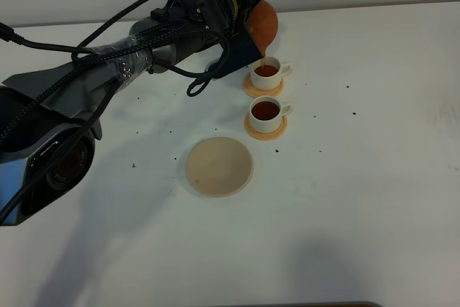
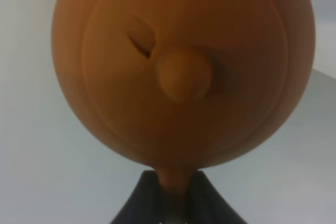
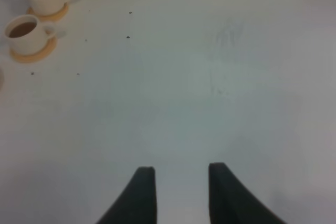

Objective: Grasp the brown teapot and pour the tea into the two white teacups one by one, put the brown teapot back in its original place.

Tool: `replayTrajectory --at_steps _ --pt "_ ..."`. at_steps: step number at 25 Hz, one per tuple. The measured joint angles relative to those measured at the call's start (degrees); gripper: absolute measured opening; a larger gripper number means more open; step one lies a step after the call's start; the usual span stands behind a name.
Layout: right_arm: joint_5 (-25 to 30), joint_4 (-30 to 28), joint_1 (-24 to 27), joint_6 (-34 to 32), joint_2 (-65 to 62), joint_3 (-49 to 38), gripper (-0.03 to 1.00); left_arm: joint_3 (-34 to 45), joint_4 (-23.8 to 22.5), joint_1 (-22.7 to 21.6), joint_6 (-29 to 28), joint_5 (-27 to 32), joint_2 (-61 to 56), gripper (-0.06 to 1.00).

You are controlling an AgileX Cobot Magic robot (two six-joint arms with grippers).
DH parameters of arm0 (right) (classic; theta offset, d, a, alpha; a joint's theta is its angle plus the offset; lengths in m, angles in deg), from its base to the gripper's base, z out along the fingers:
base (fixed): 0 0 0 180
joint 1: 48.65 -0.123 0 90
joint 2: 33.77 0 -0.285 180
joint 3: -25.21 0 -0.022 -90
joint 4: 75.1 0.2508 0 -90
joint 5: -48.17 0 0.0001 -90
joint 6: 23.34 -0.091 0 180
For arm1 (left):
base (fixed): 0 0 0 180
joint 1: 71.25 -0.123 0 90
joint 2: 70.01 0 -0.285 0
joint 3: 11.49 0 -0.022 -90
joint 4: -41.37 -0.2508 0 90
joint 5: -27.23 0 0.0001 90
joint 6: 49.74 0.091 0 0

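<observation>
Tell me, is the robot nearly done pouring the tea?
Done: the nearer small white cup already holds tea. In hand: the left pincer tips the round brown clay teapot, streaming tea into the farther white cup. Left: setting the teapot back on the bare round tan saucer.

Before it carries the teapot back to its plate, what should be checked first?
1. Left pincer shut on the brown teapot by its handle: ok.
2. Near teacup holds tea: ok.
3. Far teacup full enough: cannot tell; the tea stream is running into it.
4. Teapot tipped back level before travel: not ok, it is tilted for pouring.
5. Tan saucer bare for the return: ok.
6. Right pincer open and well away from both cups: ok.
</observation>
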Motion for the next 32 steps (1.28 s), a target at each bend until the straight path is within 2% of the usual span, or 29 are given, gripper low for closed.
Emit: replayTrajectory --at_steps 32 --pt "0.00 0.00 0.00 0.00 0.00 0.00 0.24 0.00 0.11 0.00 2.53 -2.68 0.00 0.11"
